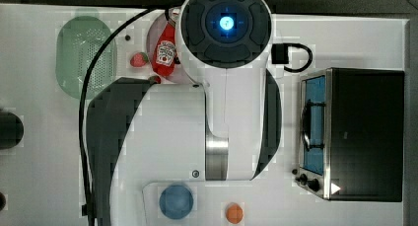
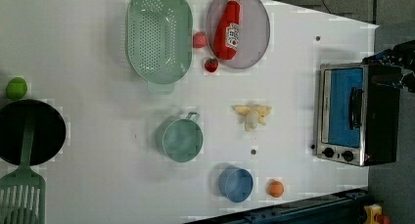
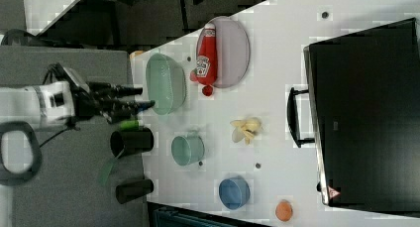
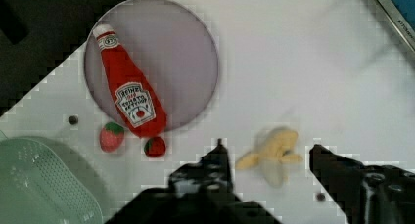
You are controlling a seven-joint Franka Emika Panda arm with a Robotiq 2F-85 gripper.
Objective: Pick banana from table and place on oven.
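A white table (image 2: 88,136) carries everything here, with dark floor past its edges. In the wrist view the end effector (image 4: 266,158) hangs released above it, the two fingers (image 4: 215,160) spread with the banana (image 4: 274,153) in the gap between them and lower down, not yet touched. The banana lies peeled, its flaps splayed out, on bare table between the plate (image 4: 161,53) with the ketchup bottle (image 4: 129,89) and the oven (image 2: 355,114).

The step in hand looks like the move across toward the banana, high above the table. The later descent would go best by coming straight down with the fingers straddling the thick middle of the fruit rather than a loose flap, then closing gently, since it looks soft and a flap could slip out. The two strawberries (image 4: 111,136) sit off to one side of the end effector, well apart from its path.

In the top view the arm (image 1: 224,88) covers the banana. The wrist view blurs the fruit, so its exact outline is hard to judge, but the end effector hangs high above it.
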